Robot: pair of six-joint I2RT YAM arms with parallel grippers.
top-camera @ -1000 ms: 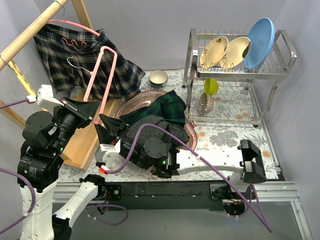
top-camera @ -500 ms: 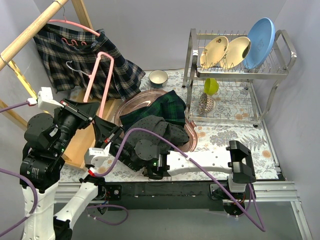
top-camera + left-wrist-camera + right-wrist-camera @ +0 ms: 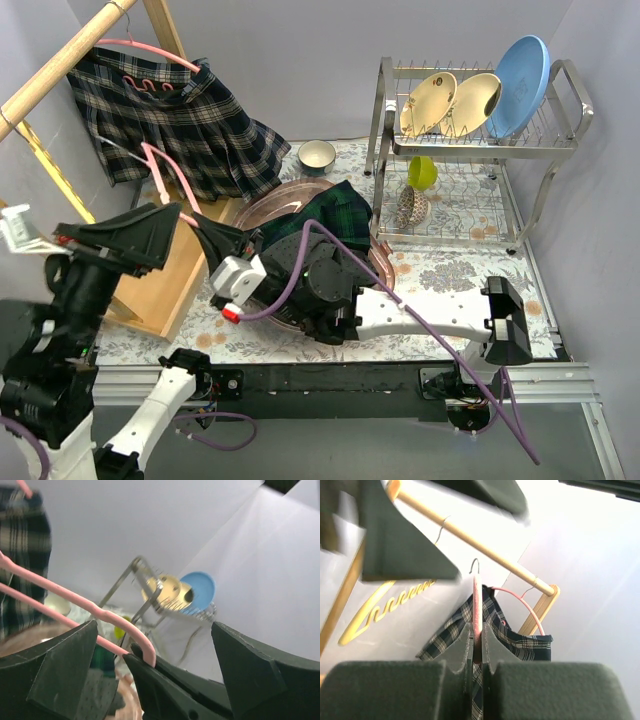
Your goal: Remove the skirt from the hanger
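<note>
A dark plaid skirt point(image 3: 190, 120) hangs from a pink hanger point(image 3: 150, 48) on the wooden rod point(image 3: 60, 65) at the back left. A second pink hanger point(image 3: 165, 180), bare, slants in front of that skirt. My right gripper point(image 3: 207, 232) is shut on its lower end. The right wrist view shows the fingers point(image 3: 470, 640) of the right gripper point(image 3: 477, 630) pinching the bare hanger's bar point(image 3: 477, 600), with the plaid skirt point(image 3: 520, 647) behind. My left gripper point(image 3: 150, 232) is raised close by and open. In the left wrist view, the left gripper point(image 3: 154, 627) holds nothing and the bare hanger point(image 3: 75, 602) passes between its jaws.
A pink tray point(image 3: 290, 195) holds a green plaid garment point(image 3: 335, 215) beside my right arm. A small bowl point(image 3: 317, 155) stands behind it. On the right, a metal dish rack point(image 3: 470, 140) carries plates and a green cup point(image 3: 422, 172). A wooden board point(image 3: 170, 285) lies at the left.
My left gripper opened, let go of the bare pink hanger and rose toward the camera. My right gripper shut on the hanger's lower end. The hanger tilted down to the left.
</note>
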